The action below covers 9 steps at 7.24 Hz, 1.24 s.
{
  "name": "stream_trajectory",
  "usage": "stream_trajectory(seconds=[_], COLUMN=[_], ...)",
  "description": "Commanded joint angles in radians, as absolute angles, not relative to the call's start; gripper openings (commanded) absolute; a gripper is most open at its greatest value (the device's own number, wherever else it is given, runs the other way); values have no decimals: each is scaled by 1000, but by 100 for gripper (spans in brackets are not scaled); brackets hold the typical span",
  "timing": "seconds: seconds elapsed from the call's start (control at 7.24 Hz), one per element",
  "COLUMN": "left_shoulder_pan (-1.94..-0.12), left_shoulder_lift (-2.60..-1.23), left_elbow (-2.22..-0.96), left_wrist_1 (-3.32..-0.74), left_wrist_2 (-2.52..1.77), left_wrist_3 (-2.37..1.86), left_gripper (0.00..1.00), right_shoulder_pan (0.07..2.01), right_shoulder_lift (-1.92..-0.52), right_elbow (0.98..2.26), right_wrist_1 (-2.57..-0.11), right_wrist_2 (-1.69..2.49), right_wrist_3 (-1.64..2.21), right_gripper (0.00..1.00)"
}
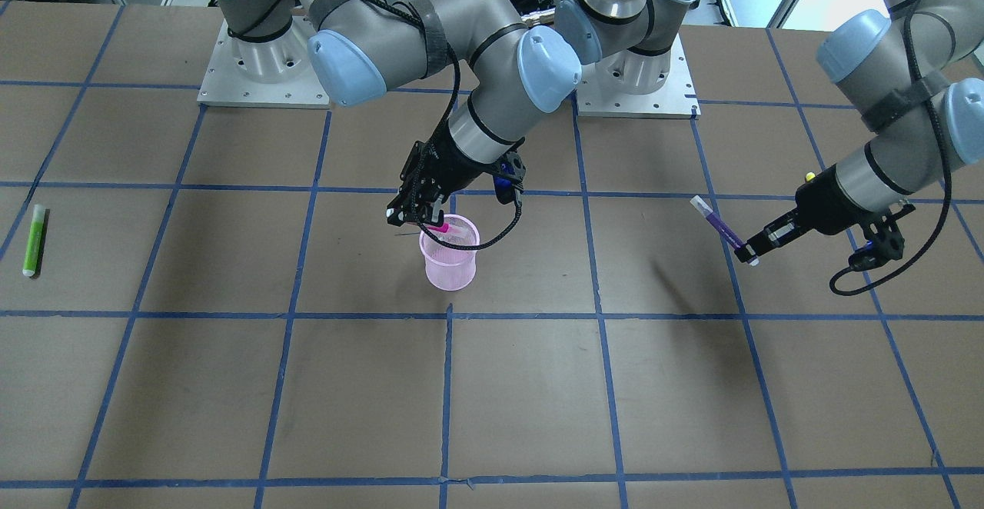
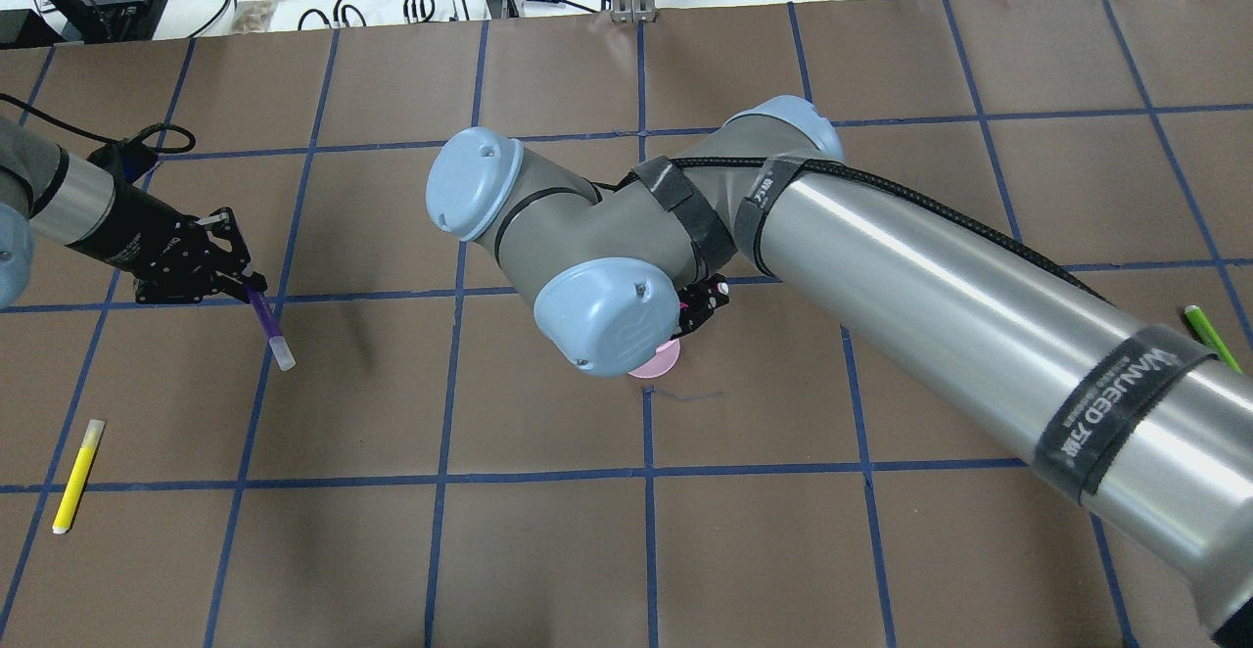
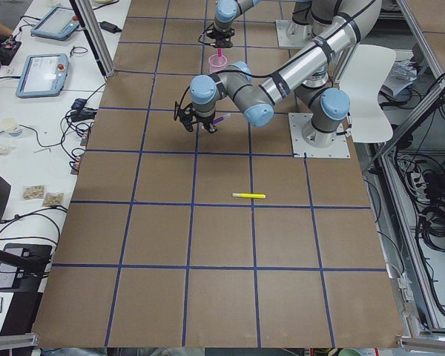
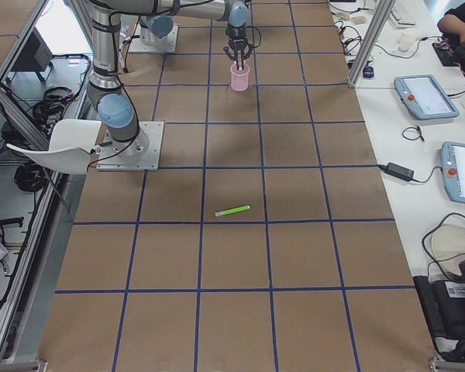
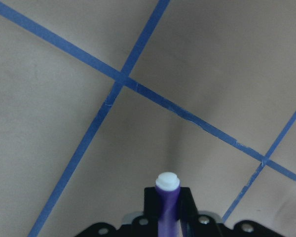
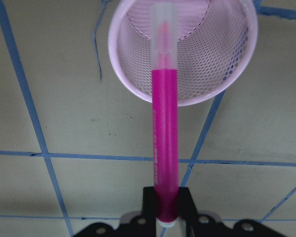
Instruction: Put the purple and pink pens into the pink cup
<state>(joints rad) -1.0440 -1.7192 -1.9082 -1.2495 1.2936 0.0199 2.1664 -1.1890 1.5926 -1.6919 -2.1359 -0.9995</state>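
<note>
The pink mesh cup [image 1: 450,259] stands upright near the table's middle. My right gripper [image 1: 419,218] hangs just above its rim, shut on the pink pen [image 1: 439,227]. In the right wrist view the pink pen [image 6: 165,138] points down with its clear cap over the cup's [image 6: 212,59] opening. My left gripper [image 1: 747,254] is far to the side, shut on the purple pen [image 1: 721,226], held tilted above the table. The overhead view shows the left gripper [image 2: 245,281] and the purple pen [image 2: 266,323]; there the right arm hides most of the cup [image 2: 654,364].
A green highlighter [image 1: 34,240] lies on the table at the robot's far right. A yellow highlighter [image 2: 76,475] lies at the robot's left. Blue tape lines grid the brown table [image 1: 538,386]. The arm bases [image 1: 261,71] stand at the back.
</note>
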Motion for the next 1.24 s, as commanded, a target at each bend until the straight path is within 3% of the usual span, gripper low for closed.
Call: stream_trajectory(seconds=[0.0, 0.14, 0.41, 0.83, 1.11], left_shoulder_pan=[-1049, -1049, -1069, -1321, -1512], left_shoulder_lift=[-1713, -1712, -1681, -1617, -1586], left_elbow=[-1908, -1908, -1907, -1887, -1888], left_wrist_1=[-1250, -1250, -1250, -1166, -1045], left_wrist_2=[1290, 1289, 1286, 1365, 1453], left_wrist_3=[20, 20, -6, -265, -438], left_gripper=[0, 0, 0, 0, 0], right_shoulder_pan=[2172, 2172, 2096, 1735, 1582], right_shoulder_lift=[-1192, -1192, -1276, -1423, -1475], right_elbow=[1579, 1566, 1551, 1555, 1554], right_wrist_1=[-1692, -1689, -1695, -1687, -1684], right_wrist_2=[-2131, -2129, -2120, -1773, -1643], right_wrist_3=[-997, -999, -997, -773, -423], right_gripper=[84, 93, 92, 100, 100])
